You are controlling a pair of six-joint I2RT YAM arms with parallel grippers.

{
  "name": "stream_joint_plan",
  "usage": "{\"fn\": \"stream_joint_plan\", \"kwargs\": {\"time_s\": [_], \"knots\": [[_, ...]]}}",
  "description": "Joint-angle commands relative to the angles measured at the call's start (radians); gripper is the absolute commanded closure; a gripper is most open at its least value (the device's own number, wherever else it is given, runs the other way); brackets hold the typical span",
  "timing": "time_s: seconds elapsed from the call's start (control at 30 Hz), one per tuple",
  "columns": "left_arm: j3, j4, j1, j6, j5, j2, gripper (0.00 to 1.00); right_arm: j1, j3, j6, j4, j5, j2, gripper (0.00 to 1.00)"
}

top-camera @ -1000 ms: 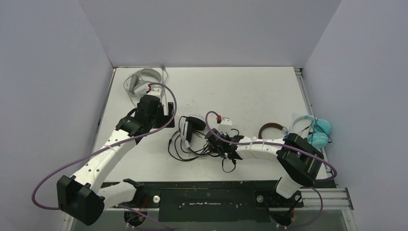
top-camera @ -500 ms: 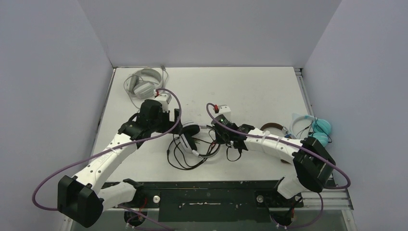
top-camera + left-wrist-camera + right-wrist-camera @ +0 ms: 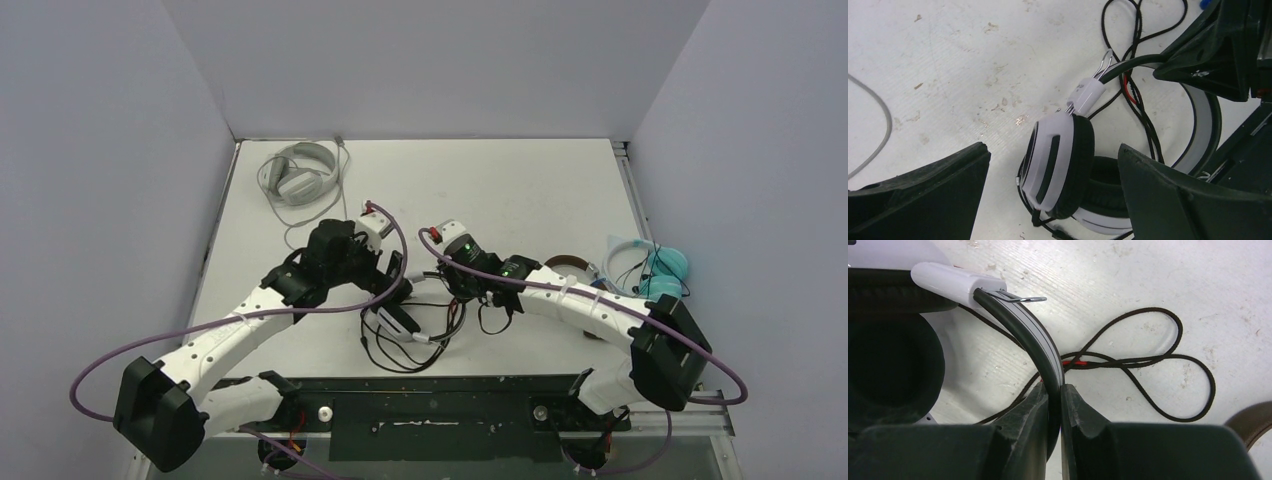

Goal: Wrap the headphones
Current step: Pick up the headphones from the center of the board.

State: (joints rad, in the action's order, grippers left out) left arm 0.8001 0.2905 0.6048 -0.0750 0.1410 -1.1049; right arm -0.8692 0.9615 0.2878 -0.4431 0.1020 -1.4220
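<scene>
Your right gripper (image 3: 1054, 390) pinches the band (image 3: 1040, 347), your left gripper (image 3: 1053, 152) hangs spread astride the earcup (image 3: 1060, 175), cable (image 3: 1148, 360) loose toward the near edge.

Lab test cell: bare walls (image 3: 430, 60), scuffed white table (image 3: 500, 190).

Left end effector (image 3: 1053, 152) spread wide, black-and-white headphones (image 3: 1050, 172) earcup between fingers; black cable (image 3: 1146, 122) looped behind.

The centre headset (image 3: 398, 320) lies before the corner headset (image 3: 296, 186), rightward.
</scene>
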Motion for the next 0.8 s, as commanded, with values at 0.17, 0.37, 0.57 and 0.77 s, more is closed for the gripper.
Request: {"fn": "stream_joint_plan", "kwargs": {"time_s": [0.17,0.37,0.57,0.77], "knots": [[-0.024,-0.077,0.015,0.07,0.103,-0.056,0.03,0.002,0.039,-0.051,0.067,-0.069,0.088,0.91],[-0.055,-0.087,0.039,0.07,0.157,-0.069,0.08,0.002,0.032,-0.053,0.07,-0.075,0.093,0.91],[-0.029,-0.021,0.04,0.118,0.1,-0.134,0.36,0.002,0.016,-0.052,0.093,-0.088,0.106,0.89],[-0.031,-0.036,0.041,0.133,0.079,-0.13,0.61,0.002,-0.007,-0.019,0.11,-0.082,0.082,0.84]]}}
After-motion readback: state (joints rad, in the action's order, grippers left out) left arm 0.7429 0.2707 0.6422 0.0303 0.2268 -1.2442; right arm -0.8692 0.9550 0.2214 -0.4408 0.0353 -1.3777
